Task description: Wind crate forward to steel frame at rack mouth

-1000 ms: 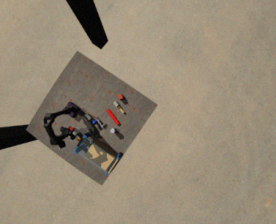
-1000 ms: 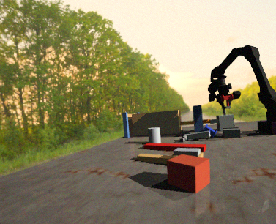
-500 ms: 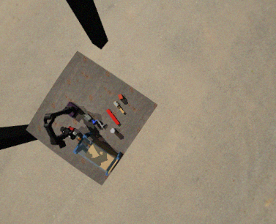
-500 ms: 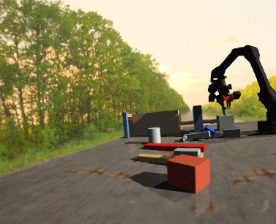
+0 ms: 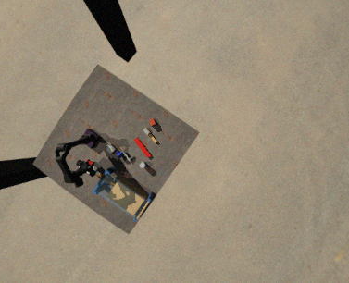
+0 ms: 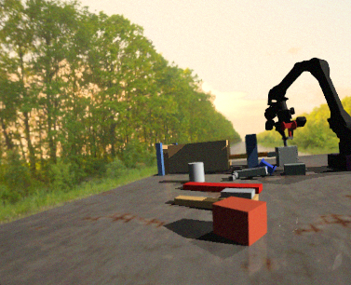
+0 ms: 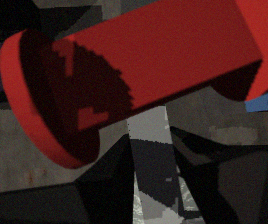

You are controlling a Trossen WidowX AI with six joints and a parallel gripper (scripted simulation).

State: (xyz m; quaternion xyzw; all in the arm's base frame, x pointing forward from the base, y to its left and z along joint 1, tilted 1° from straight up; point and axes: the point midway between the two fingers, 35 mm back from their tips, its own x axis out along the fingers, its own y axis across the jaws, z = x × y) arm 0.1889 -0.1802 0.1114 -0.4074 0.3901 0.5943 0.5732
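My gripper (image 5: pixel 94 168) (image 6: pixel 285 135) (image 7: pixel 149 136) points down and is shut on the grey shank of the winch handle. The handle's red grip (image 6: pixel 289 125) (image 7: pixel 160 60) crosses the upper part of the wrist view. The shank's lower end is close over the top of the grey winch (image 6: pixel 287 156); whether the key is in its hole cannot be told. The crate (image 5: pixel 135 204) (image 6: pixel 196 157) is behind the clear panels, apparently flat. A strap (image 6: pixel 238 156) runs from it toward the winch. Its front is apart from the blue frame (image 6: pixel 250 151) at the mouth.
A blue tool (image 5: pixel 118 153) (image 6: pixel 264 168), grey bar (image 6: pixel 250 172) and grey block (image 5: pixel 110 147) (image 6: pixel 294 169) lie near the winch. Farther off are a white cylinder (image 5: pixel 143 165) (image 6: pixel 195 172), red bar (image 5: pixel 143 148) (image 6: pixel 222 187), tan piece (image 6: pixel 195 201) and red cube (image 5: pixel 152 122) (image 6: pixel 239 219).
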